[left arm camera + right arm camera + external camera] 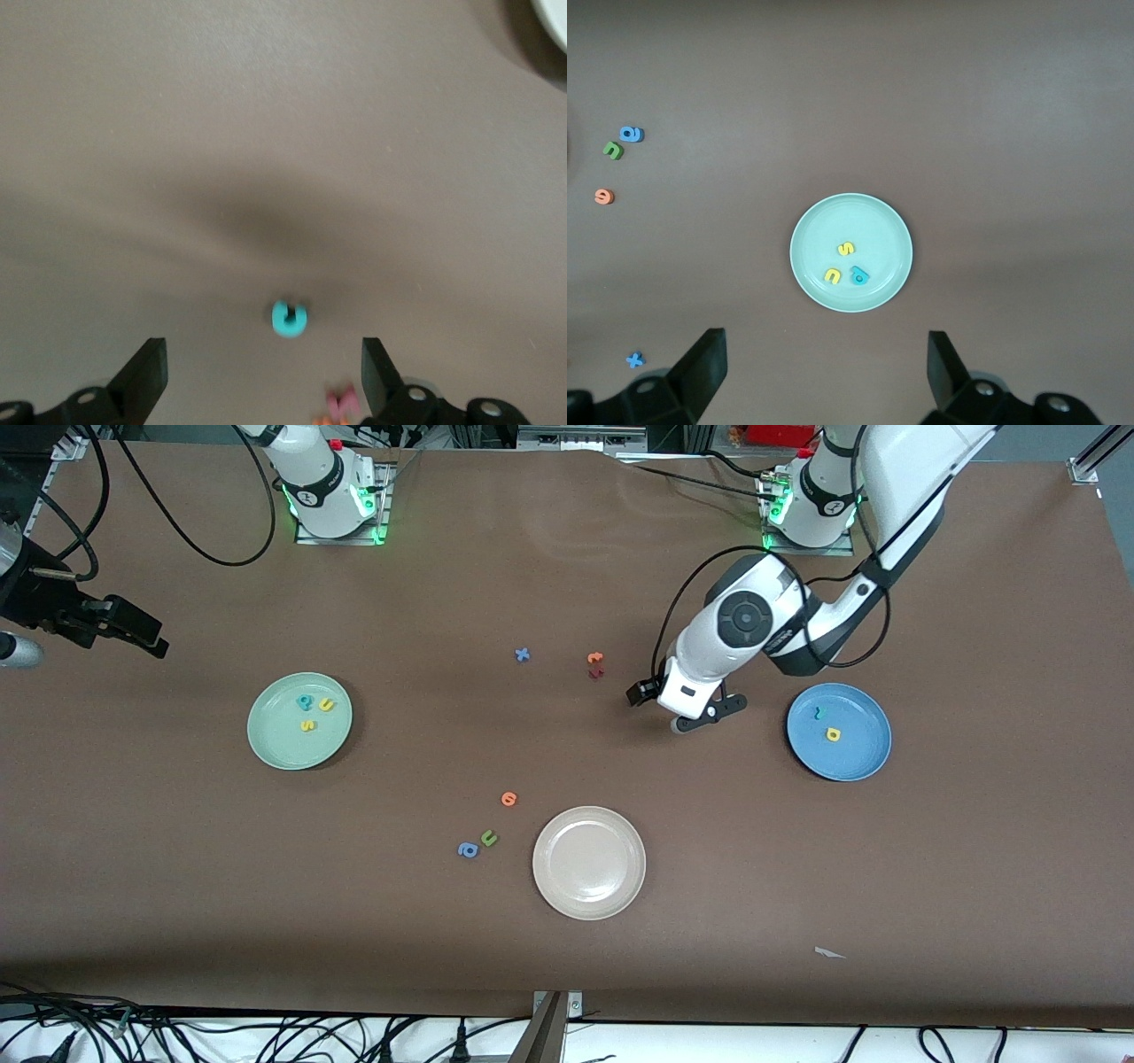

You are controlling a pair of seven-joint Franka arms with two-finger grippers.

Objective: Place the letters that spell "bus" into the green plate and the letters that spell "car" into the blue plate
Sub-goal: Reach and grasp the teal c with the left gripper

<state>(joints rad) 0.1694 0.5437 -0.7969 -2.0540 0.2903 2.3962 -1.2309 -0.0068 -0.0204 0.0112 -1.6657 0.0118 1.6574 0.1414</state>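
Left end effector (264, 376), spread wide, hangs over the teal c (288, 318) to straddle it, blue plate (864, 757) at three o'clock.

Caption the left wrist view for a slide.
Open left gripper over the brown table, a teal c lying between its fingers.

A teal c (289, 318) lies flat on the brown table (266, 115) between the left gripper's (264, 376) wide-apart fingers (146, 376), with a pink letter (341, 403) just beside it.
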